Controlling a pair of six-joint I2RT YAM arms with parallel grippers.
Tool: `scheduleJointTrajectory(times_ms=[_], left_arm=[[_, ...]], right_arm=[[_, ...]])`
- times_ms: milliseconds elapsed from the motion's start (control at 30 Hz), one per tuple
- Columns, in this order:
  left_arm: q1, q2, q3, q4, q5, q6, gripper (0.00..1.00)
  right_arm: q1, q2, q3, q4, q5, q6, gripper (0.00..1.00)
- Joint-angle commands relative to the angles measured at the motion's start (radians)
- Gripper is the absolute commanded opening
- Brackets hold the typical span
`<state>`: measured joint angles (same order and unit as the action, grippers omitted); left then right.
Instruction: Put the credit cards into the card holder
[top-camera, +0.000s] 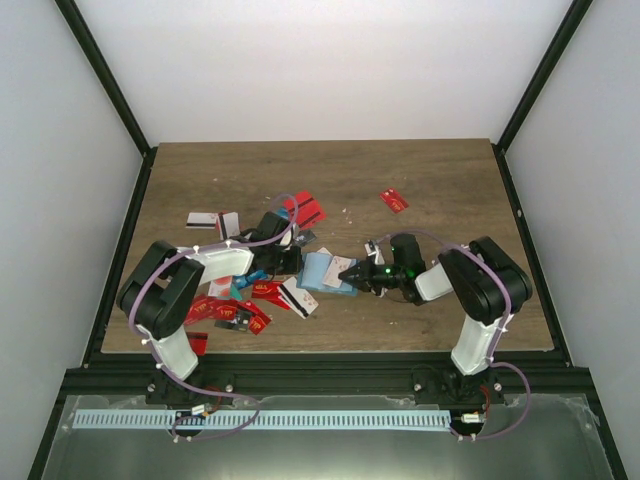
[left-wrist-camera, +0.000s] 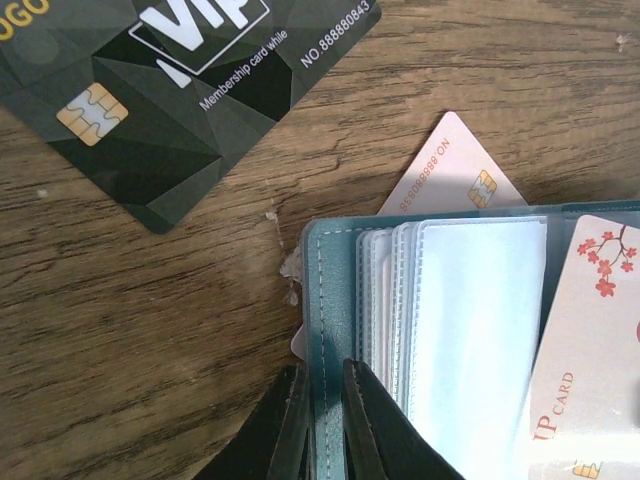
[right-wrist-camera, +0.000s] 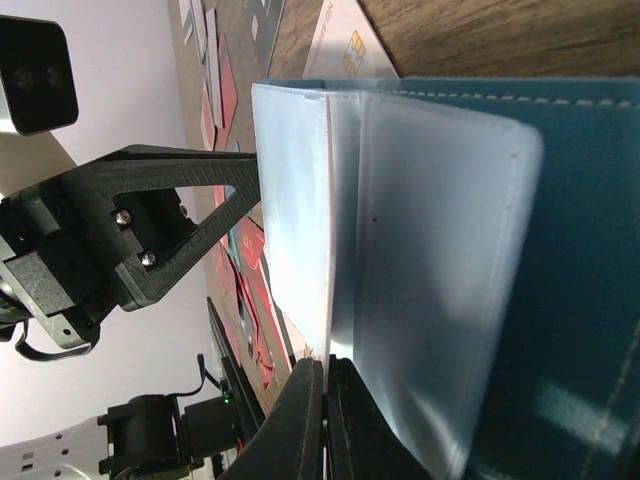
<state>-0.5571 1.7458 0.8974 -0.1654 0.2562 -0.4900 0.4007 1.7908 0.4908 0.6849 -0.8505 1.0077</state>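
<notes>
Though open, card holder (top-camera: 318, 271) (teal)

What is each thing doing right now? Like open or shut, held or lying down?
card holder, open, sleeves showing, teal edge gripped.
left gripper, shut on the card holder.
right gripper, shut on a pale sheet, sleeve or card unclear.
black VIP card, flat, face up, loose.
blossom card, face up, partly over the card holder.
red cards, scattered flat.
</notes>
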Motion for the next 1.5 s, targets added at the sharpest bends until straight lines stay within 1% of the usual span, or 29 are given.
scheduleJointTrajectory(times_ms=[0, 433, 733, 800, 1100, 1467], left_arm=[[0.0, 0.012, -0.012, 0.022, 0.021, 0.005, 0.12], [-0.001, 0.012, -0.014, 0.023, 0.029, 0.008, 0.12], [-0.003, 0.017, -0.016, 0.024, 0.04, 0.014, 0.12], [-0.004, 0.02, -0.015, 0.024, 0.044, 0.017, 0.12], [-0.006, 0.037, 0.0, 0.022, 0.064, 0.037, 0.12], [-0.007, 0.048, 0.014, 0.019, 0.065, 0.048, 0.12]], right_arm=[[0.002, 0.017, 0.003, 0.037, -0.035, 0.029, 0.01], [0.025, 0.053, 0.04, 0.041, -0.092, 0.039, 0.01], [0.027, 0.1, 0.095, -0.001, -0.141, -0.019, 0.01], [0.028, 0.11, 0.115, -0.032, -0.158, -0.044, 0.01], [0.027, 0.124, 0.23, -0.275, -0.178, -0.219, 0.01], [0.044, 0.179, 0.361, -0.471, -0.193, -0.353, 0.01]])
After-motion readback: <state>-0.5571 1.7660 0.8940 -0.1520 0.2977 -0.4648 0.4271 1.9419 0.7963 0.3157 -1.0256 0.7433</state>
